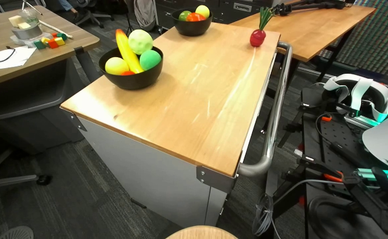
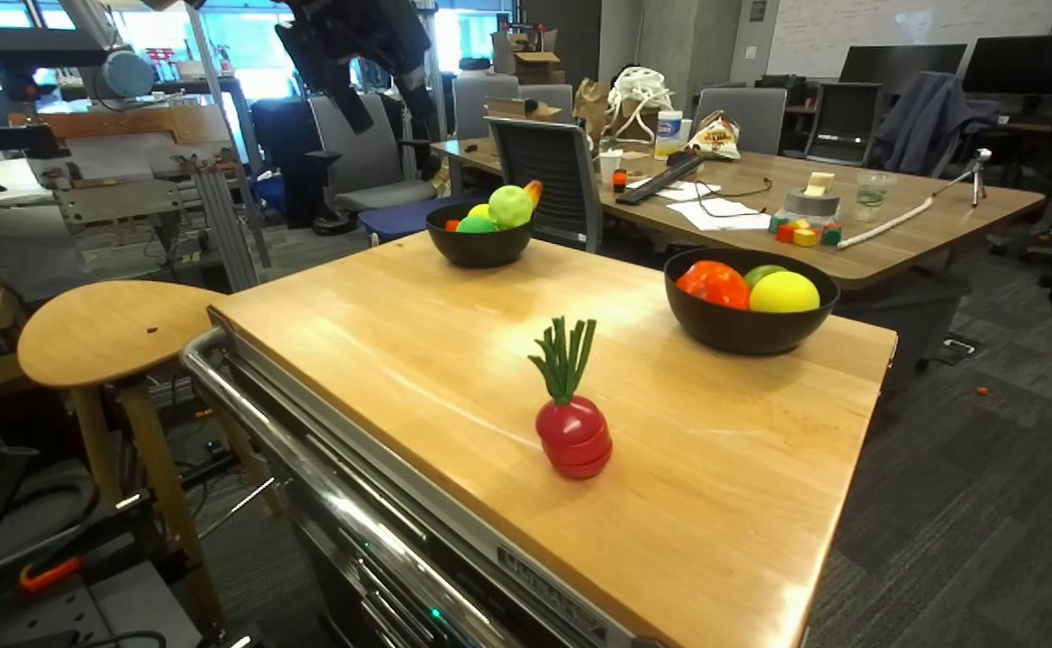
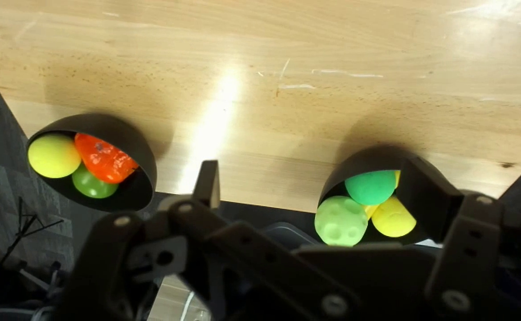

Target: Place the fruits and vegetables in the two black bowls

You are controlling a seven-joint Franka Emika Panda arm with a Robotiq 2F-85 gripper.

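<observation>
A red beet-like vegetable (image 1: 257, 38) with green leaves stands upright on the wooden cart top; it also shows in an exterior view (image 2: 575, 438) and is out of the wrist view. A black bowl (image 1: 132, 81) holds a yellow banana-like fruit (image 1: 127, 53), a pale green dimpled ball (image 1: 140, 41), a green ball (image 1: 150, 60), a yellow fruit (image 1: 116, 66) and a mostly hidden red piece. The second black bowl (image 1: 191, 30) holds a red-orange item (image 2: 714, 283), a yellow fruit (image 2: 785, 292) and a green one (image 3: 94, 183). My gripper (image 3: 318, 187) is open and empty, high above the cart.
A metal handle rail (image 1: 276, 109) runs along one cart side. A desk (image 2: 885, 238) with blocks, tape and papers stands beyond the bowls. A round stool (image 2: 112, 328) is near the cart's end. Another wooden table (image 1: 300, 26) stands on the rail side.
</observation>
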